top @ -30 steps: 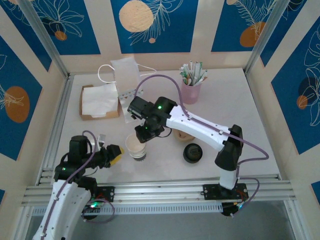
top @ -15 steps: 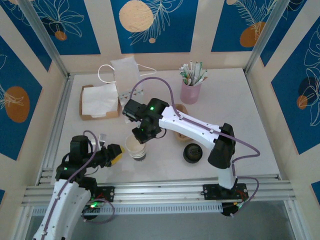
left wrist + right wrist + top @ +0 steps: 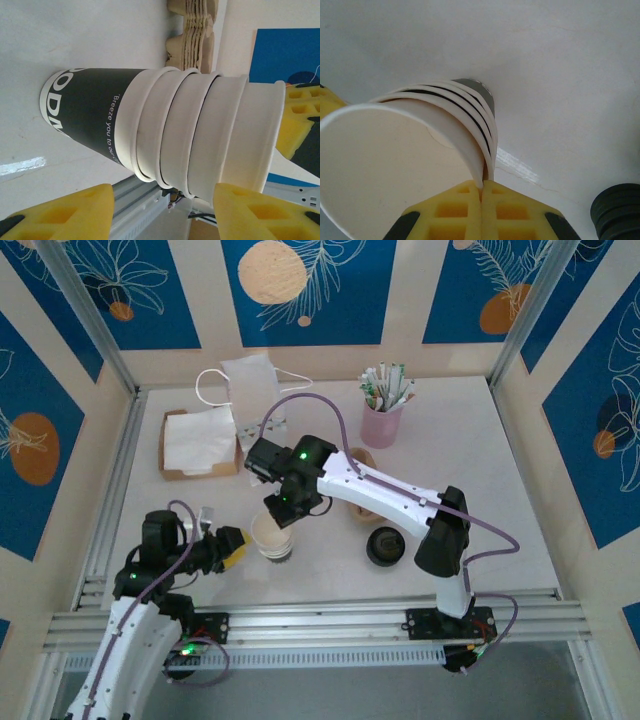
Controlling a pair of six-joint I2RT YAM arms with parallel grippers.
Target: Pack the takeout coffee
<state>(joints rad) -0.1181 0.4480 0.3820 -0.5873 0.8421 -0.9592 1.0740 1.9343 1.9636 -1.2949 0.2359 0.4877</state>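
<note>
Near the front of the table point(image 3: 480, 470), stack of cups point(image 3: 272, 536) upright, right tool point(image 3: 481, 192) pinching its top rim, left tool point(image 3: 160, 205) half wide just beside it.

Matt paper cups point(image 3: 200, 135), smooth tbl point(image 3: 570, 60).

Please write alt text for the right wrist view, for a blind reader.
The right hand is shut on the rim of the top cup of a stack of nested paper cups standing on a white table. Black lids sit at the lower right edge.
</note>
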